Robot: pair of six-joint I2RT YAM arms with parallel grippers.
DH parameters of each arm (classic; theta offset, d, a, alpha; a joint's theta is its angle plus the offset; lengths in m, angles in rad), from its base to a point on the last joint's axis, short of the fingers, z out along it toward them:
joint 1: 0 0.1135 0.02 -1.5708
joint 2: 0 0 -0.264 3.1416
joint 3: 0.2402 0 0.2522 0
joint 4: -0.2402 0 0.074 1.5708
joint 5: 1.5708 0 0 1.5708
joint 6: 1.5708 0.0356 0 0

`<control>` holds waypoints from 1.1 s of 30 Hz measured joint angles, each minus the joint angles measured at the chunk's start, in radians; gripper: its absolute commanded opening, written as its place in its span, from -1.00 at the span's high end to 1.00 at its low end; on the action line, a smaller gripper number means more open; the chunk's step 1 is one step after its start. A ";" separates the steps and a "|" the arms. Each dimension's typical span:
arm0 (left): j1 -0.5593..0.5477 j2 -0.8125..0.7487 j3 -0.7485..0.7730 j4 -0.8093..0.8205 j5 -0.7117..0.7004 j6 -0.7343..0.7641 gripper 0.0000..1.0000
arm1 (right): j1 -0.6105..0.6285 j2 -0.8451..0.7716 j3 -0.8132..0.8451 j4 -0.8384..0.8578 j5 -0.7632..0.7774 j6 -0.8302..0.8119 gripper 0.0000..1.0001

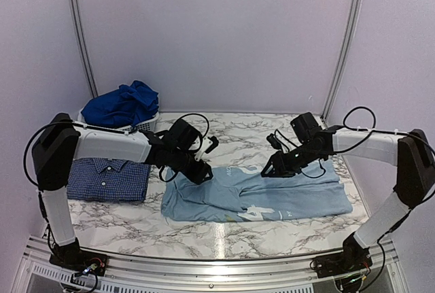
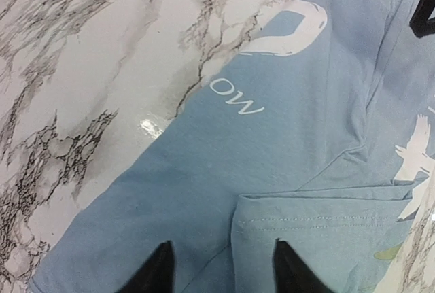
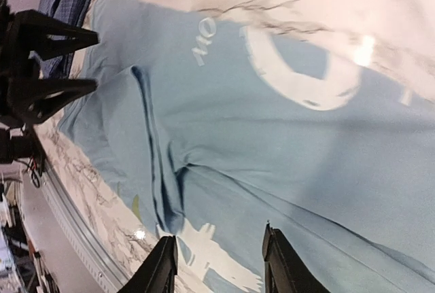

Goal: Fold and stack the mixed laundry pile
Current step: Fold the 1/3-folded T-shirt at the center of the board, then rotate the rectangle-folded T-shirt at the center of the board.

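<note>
The step in hand looks to be the folding of the pale blue T-shirt [image 1: 272, 198], which lies spread on the marble table [image 1: 136, 219] directly under both grippers; a hemmed flap [image 2: 319, 238] of it is turned over onto the body, just ahead of the left gripper [image 2: 222, 243]. That gripper's fingers stand apart with nothing between them; the right gripper [image 3: 219, 233] is likewise spread and empty over the printed front. Outward of the left gripper, well apart from it, the navy check shirt [image 1: 109, 179] lies folded flat; farther off on the same side the royal blue clothes [image 1: 126, 105] are heaped on the white basket [image 1: 148, 125] (so the stack holds one piece at most, by my reckoning). The next move, I judge, calls for each gripper to drop onto an edge of the T-shirt, pinch it cleanly, and carry it across in step with the other so the cloth does not bunch. Neither pair of fingertips touches the cloth; the white print is cut off in both wrist views, with only a few letters readable; the far part of the right wrist view is blurred; the collar does not show; the royal blue heap cannot be counted into garments.
</note>
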 measured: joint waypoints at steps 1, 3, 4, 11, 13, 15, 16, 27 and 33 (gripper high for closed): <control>0.002 -0.010 -0.003 0.000 -0.014 -0.011 -0.97 | -0.034 -0.016 -0.006 -0.010 0.012 -0.005 0.19; 0.003 -0.056 -0.026 0.003 -0.039 -0.040 -0.98 | -0.101 -0.034 -0.010 -0.029 0.028 -0.016 0.18; 0.003 -0.093 -0.048 0.005 -0.049 -0.061 -0.98 | -0.138 -0.037 -0.010 -0.036 0.039 -0.024 0.18; 0.018 -0.335 -0.164 0.031 0.022 -0.240 -0.98 | -0.246 0.028 -0.008 -0.091 0.132 -0.098 0.17; 0.016 -0.328 -0.167 0.031 0.051 -0.280 -0.98 | -0.261 0.056 -0.008 -0.095 0.148 -0.111 0.16; 0.004 -0.297 -0.177 0.023 0.058 -0.319 -0.98 | -0.280 0.087 -0.008 -0.095 0.165 -0.122 0.15; -0.006 -0.273 -0.182 0.013 0.056 -0.335 -0.98 | -0.290 0.102 -0.008 -0.095 0.175 -0.126 0.13; -0.024 -0.053 -0.152 -0.100 -0.060 -0.513 -0.65 | -0.315 0.113 -0.070 -0.060 0.219 -0.090 0.17; 0.078 0.017 -0.063 -0.126 -0.129 -0.515 -0.62 | -0.266 0.040 -0.121 -0.114 0.153 -0.046 0.11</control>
